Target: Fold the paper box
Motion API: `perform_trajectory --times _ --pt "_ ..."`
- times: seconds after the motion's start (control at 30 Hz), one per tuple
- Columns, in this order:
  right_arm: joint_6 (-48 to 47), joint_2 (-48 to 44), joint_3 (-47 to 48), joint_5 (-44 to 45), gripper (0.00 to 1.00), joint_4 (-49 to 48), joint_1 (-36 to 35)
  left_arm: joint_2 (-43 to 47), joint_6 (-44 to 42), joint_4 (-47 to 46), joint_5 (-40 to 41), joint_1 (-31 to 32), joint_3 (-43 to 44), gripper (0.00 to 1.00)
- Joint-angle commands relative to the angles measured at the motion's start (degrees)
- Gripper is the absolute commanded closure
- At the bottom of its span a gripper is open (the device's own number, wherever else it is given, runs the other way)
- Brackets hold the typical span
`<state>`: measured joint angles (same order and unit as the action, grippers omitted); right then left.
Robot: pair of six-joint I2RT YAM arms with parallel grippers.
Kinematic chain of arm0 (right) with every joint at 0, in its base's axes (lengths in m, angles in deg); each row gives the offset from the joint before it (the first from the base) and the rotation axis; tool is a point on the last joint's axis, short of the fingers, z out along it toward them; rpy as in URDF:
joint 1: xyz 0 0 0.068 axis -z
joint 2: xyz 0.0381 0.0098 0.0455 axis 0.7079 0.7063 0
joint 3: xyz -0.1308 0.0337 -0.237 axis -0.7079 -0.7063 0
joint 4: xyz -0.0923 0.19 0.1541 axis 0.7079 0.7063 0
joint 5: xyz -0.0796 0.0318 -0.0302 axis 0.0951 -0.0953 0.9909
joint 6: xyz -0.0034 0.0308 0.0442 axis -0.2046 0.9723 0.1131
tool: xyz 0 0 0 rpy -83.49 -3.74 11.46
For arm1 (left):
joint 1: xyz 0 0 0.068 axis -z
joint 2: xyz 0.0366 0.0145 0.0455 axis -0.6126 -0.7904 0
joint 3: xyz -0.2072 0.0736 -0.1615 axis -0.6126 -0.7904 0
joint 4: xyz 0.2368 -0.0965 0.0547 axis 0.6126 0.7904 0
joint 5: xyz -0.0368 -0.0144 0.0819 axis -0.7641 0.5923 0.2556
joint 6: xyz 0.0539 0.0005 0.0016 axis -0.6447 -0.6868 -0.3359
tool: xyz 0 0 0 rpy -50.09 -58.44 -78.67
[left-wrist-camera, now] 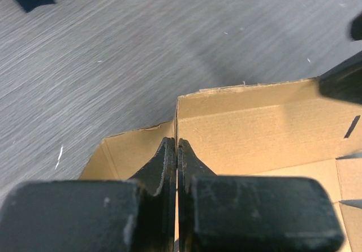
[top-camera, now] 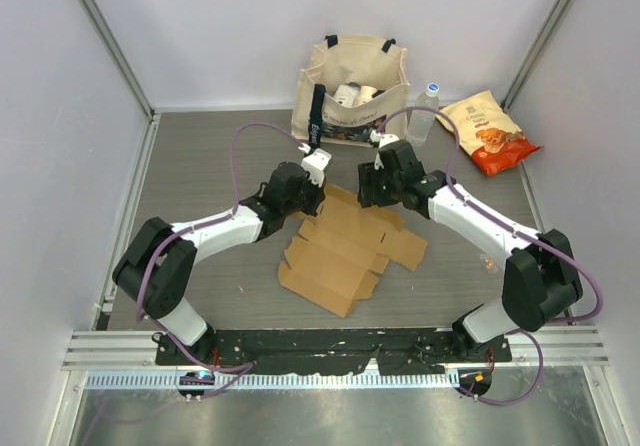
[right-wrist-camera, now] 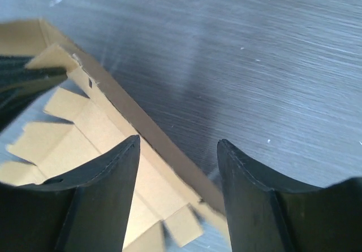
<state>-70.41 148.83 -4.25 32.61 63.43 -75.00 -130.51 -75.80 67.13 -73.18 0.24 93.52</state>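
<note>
Left pincer (left-wrist-camera: 177,153) clenched on an upright flap of the paper box (top-camera: 338,256), box lying mid-desk (top-camera: 200,156) between both arms, right pincer (right-wrist-camera: 178,156) released, jaws apart either side of a raised box wall

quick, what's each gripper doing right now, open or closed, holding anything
left gripper: closed, pinching a raised wall of the paper box
right gripper: open, gripping nothing, a box wall runs between its fingers
</note>
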Motion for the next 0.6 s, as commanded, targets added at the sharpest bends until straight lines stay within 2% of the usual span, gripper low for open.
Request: perform_trajectory --times 0.0,0.07,0.1,0.2,0.37,0.57 --pt "14.7 -3.7 9.2 10.6 0.37 11.1 0.1 3.3 7.8 -10.7 11.2 -0.1 -2.5 1.00" --pt "20.9 -4.5 11.9 14.8 0.38 14.0 -1.1 3.9 10.7 -11.2 12.9 -0.1 -3.5 1.00" --pt "28.0 -4.8 12.4 16.7 0.39 14.7 -2.0 4.1 11.7 -11.4 14.3 -0.1 -3.8 1.00" --pt "38.6 -5.9 10.2 18.3 0.40 12.2 -7.7 4.7 13.9 -15.9 14.9 -0.1 -6.1 1.00" --pt "55.4 -9.0 1.8 13.7 0.41 -0.9 -8.8 5.3 16.0 -21.2 15.1 -0.1 -10.1 1.00" --pt "70.5 -10.4 -6.1 14.7 0.41 -12.7 -8.8 6.1 17.3 -25.5 16.1 -0.1 -13.7 1.00"
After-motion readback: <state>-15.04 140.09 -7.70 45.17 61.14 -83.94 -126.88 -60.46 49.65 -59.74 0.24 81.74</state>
